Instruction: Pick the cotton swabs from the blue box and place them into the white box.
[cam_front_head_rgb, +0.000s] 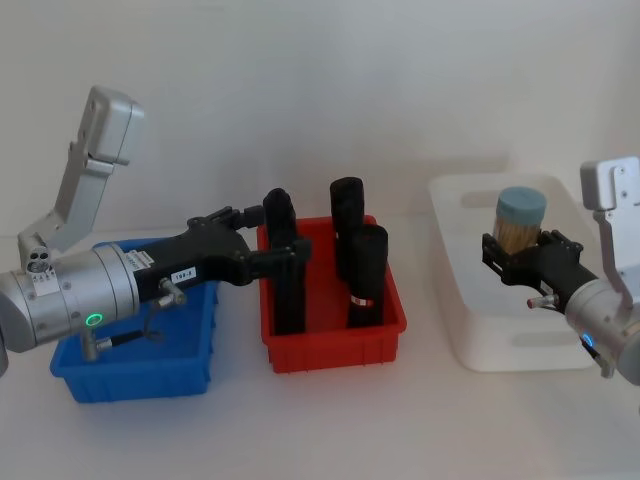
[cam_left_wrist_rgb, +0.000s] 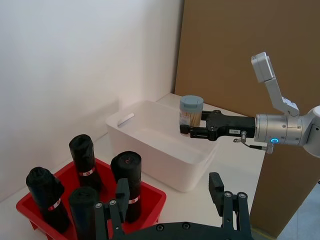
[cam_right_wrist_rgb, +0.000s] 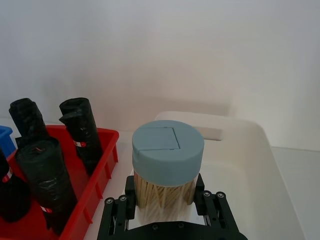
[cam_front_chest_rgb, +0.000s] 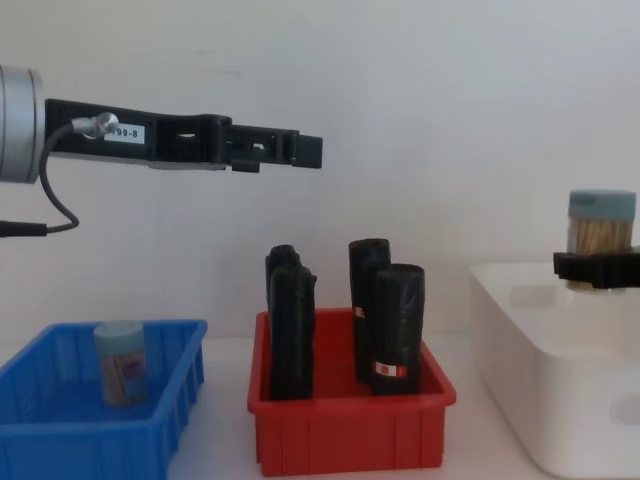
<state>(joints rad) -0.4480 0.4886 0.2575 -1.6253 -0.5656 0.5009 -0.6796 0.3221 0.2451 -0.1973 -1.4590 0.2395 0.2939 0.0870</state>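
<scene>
A clear jar of cotton swabs with a pale blue cap hangs upright above the white box. My right gripper is shut on its lower body. From the left wrist view, this jar is over the tub's far end. A second jar of cotton swabs stands inside the blue box. My left gripper is open and empty, raised well above the table over the gap between the blue box and the red bin.
A red bin with several tall black rolls stands between the blue box and the white box. A white wall closes off the back, and a brown board stands past the white box.
</scene>
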